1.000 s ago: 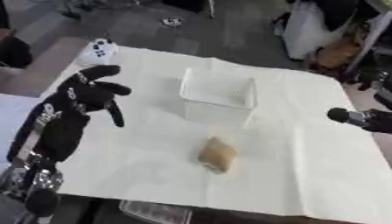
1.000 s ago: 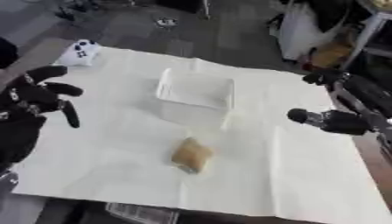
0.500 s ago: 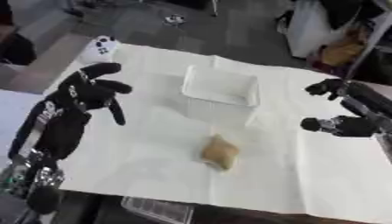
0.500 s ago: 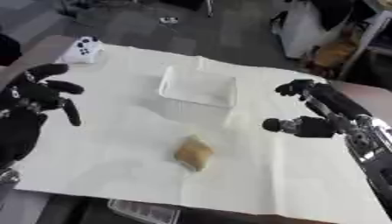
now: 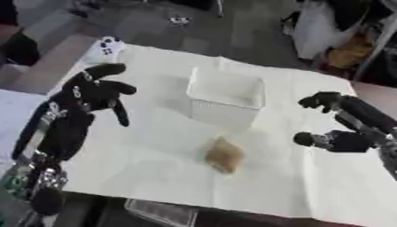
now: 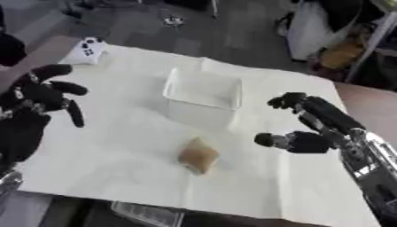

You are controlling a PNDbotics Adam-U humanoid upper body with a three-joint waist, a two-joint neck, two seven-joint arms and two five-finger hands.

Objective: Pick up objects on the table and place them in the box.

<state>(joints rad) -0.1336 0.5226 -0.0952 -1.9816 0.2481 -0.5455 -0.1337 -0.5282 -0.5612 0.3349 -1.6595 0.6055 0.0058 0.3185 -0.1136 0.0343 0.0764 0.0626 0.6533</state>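
Lying on the white-covered worktop (image 5: 155, 155), just in front of the white box (image 5: 225, 95), is the one thing left to pick up: a small tan lump (image 5: 223, 155) that looks like a bread roll or a soft, crumpled packet; I cannot tell which from where I stand. My guess is that it weighs next to nothing and would give under the fingers, so it wants a gentle pinch across its narrower middle from above, thumb on one long side and fingers on the other, not a squeeze at the tip where it might fold or squirt away. The cloth under it looks smooth, so it could slide if nudged sideways first.

The right robot hand (image 6: 306, 133) hovers over the worktop to the right of the lump, near it but clearly apart, touching nothing. It is spread wide, the thumb (image 6: 267, 140) pointing toward the lump and the fingers (image 6: 285, 101) reaching toward the box, with nothing between them.

The left robot hand (image 5: 93, 91) hangs over the left part of the worktop, well apart from both lump and box, fingers relaxed and splayed, holding nothing. The box stands upright and I see nothing inside it, its open top making that easy to judge
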